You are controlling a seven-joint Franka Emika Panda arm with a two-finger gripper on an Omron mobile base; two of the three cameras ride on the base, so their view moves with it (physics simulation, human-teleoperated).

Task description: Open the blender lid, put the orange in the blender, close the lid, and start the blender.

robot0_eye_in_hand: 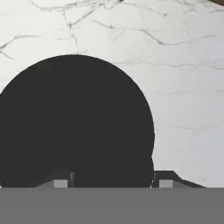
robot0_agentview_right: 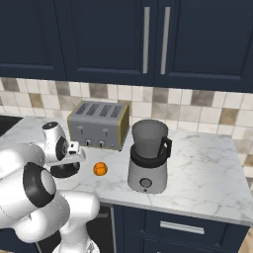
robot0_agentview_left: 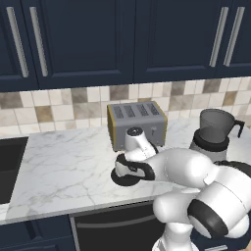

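The blender (robot0_agentview_left: 214, 128) (robot0_agentview_right: 148, 153) stands on the right of the marble counter, its jar open at the top. The blender lid (robot0_agentview_left: 123, 180) (robot0_agentview_right: 63, 171) (robot0_eye_in_hand: 74, 127), a flat black disc, lies flat on the counter in front of the toaster. My gripper (robot0_agentview_left: 126, 171) (robot0_agentview_right: 69, 162) (robot0_eye_in_hand: 113, 183) points down just above the lid, fingers apart: one fingertip (robot0_eye_in_hand: 61, 183) is over the disc and the other is past its rim, so it is open. The orange (robot0_agentview_right: 100, 169) rests on the counter between the lid and the blender, hidden by my arm in the left base view.
A silver four-slot toaster (robot0_agentview_left: 136, 125) (robot0_agentview_right: 99, 123) stands against the tiled wall behind the lid. A dark sink (robot0_agentview_left: 7, 166) is set in the counter at the far left. Dark cabinets hang above. The counter's front edge (robot0_agentview_right: 188, 210) runs close to the blender.
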